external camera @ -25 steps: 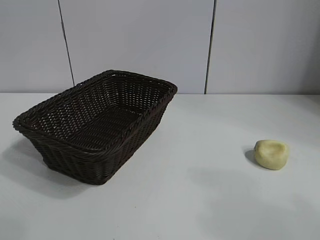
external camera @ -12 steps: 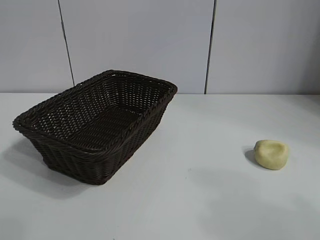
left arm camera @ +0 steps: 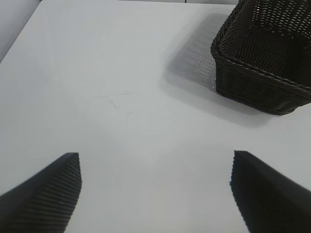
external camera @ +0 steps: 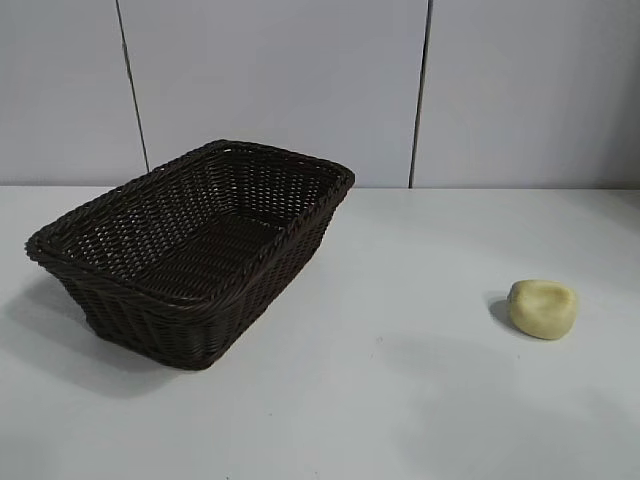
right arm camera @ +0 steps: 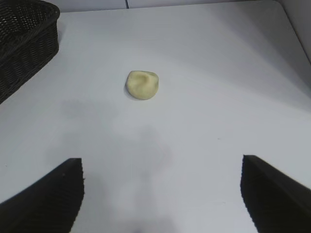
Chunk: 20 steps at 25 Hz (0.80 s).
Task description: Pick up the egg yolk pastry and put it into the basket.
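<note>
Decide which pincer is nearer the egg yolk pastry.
Right. The right pincer faces the egg yolk pastry across bare table; the left pincer sees only the basket, no pastry.

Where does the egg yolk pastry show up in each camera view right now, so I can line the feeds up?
Exterior view: the egg yolk pastry lies on the table at lower right, well apart from the basket.
Left wrist view: not in it; only the basket's corner shows.
Right wrist view: left of centre, ahead of the open right gripper.
Shared landmark: the basket, seen in all three.
</note>
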### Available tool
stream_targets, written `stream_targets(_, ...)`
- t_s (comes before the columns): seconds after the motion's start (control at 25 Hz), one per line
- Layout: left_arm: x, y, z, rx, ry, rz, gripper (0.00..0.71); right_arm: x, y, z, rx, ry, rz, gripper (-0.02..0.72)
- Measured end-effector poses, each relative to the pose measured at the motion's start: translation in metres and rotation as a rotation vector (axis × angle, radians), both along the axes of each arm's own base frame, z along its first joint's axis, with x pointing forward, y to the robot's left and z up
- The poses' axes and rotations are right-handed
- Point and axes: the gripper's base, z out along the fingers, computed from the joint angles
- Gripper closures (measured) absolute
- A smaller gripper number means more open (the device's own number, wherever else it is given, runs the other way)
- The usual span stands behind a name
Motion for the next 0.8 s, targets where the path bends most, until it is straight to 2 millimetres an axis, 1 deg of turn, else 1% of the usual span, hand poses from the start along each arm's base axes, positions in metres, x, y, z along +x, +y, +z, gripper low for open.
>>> stream_targets(0.12, 0.0, 0.0, 0.0, -0.004, 0.0, -0.003, 0.105, 0.0, 0.0, 0.002, 0.001, -0.012, 0.0, 0.072)
stream_targets(0.2, -0.001, -0.002, 0.005, -0.015, -0.02, -0.01, 0.105, -0.001, 0.0, 0.01, 0.005, -0.057, 0.001, 0.072)
stream_targets(0.28, 0.002, -0.002, 0.018, -0.025, -0.055, -0.016, 0.105, 0.002, 0.0, 0.019, 0.005, -0.077, 0.001, 0.072)
stream_targets(0.36, 0.01, -0.004, 0.032, -0.045, -0.065, -0.026, 0.105, 0.013, 0.001, 0.029, 0.01, -0.051, 0.003, 0.072)
stream_targets(0.48, 0.032, -0.005, 0.049, -0.066, -0.024, -0.031, 0.105, 0.039, 0.002, 0.042, 0.032, -0.015, 0.011, 0.072)
stream_targets(0.6, 0.063, -0.004, 0.058, -0.075, 0.059, -0.027, 0.105, 0.071, 0.005, 0.052, 0.077, 0.019, 0.025, 0.072)
stream_targets(0.72, 0.099, -0.005, 0.057, -0.106, 0.183, -0.031, 0.105, 0.104, 0.01, 0.056, 0.14, 0.08, 0.045, 0.072)
stream_targets(0.8, 0.124, -0.007, 0.053, -0.131, 0.268, -0.059, 0.105, 0.126, 0.013, 0.053, 0.155, 0.147, 0.076, 0.072)
